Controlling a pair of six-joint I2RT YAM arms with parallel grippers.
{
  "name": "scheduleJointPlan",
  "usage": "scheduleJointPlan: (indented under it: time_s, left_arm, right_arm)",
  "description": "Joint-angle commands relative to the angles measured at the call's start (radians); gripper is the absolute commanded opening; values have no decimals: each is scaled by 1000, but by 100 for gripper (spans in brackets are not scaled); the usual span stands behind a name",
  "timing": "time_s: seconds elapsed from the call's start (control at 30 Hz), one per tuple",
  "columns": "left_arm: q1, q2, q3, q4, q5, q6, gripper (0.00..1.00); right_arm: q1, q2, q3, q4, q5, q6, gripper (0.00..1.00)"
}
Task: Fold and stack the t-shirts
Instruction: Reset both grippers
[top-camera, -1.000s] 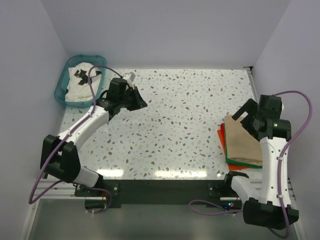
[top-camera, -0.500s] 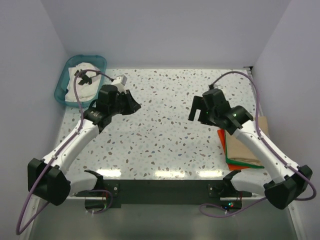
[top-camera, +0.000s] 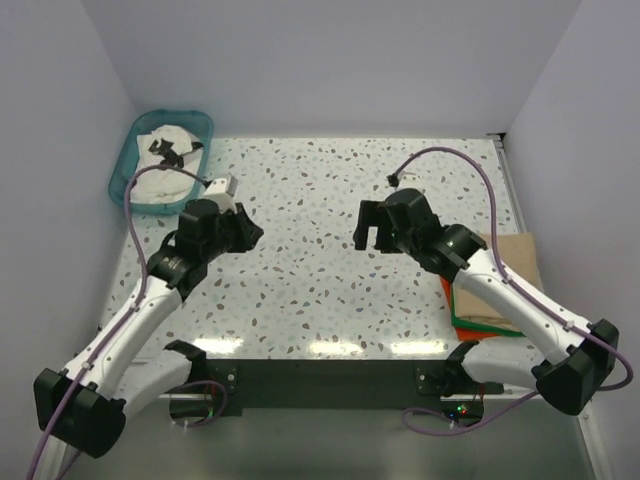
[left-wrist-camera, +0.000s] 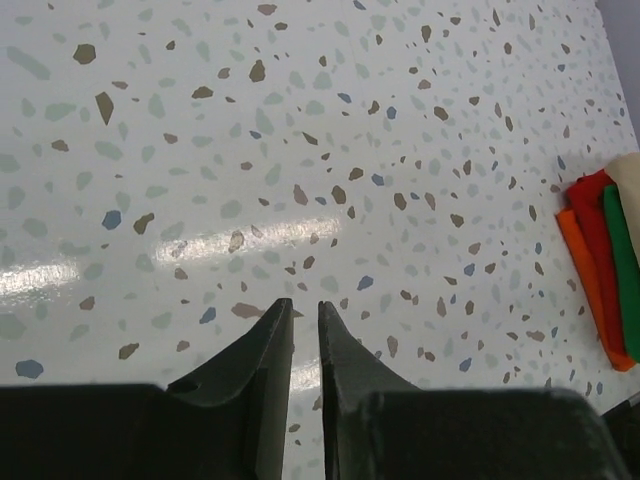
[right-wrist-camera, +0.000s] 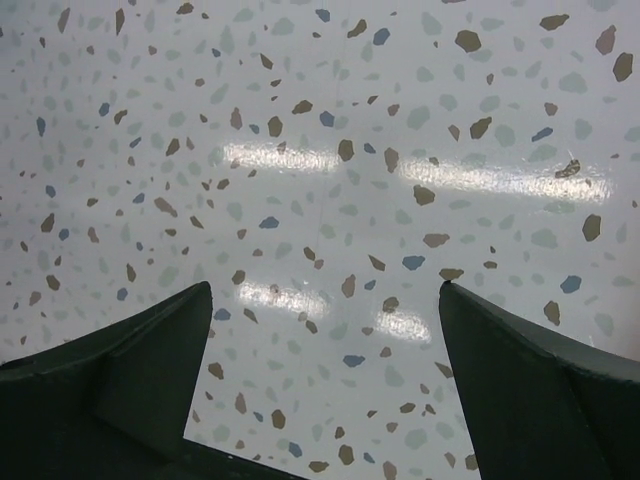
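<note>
Both arms stretch over the counter (top-camera: 320, 190), left of the stacked t-shirts (top-camera: 517, 260). The left gripper (left-wrist-camera: 304, 305) is closed on nothing; the right gripper (right-wrist-camera: 325, 287) spreads wide.

From my screen the table (top-camera: 330, 290) has a glossy white top flecked with brown, grey and blue chips. Bright strips of glare (top-camera: 360, 347) from overhead light lie along its near edge, above a dark panel (top-camera: 330, 375). Plain pale walls box it in: the back wall (top-camera: 330, 60), left wall (top-camera: 60, 120) and right wall (top-camera: 590, 110).
</note>
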Motion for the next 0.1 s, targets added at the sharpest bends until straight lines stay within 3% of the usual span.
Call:
scheduleJointPlan:
  time_s: [0.0,0.07]
  left_arm:
    - [0,-57,-14,-5,-38,33,21]
    - [0,-70,-14,-11,-43,33,21]
  right_arm:
    - [2,-49,-29,94,26,-34,99]
    - [1,-57,-44,106,25,-31,99]
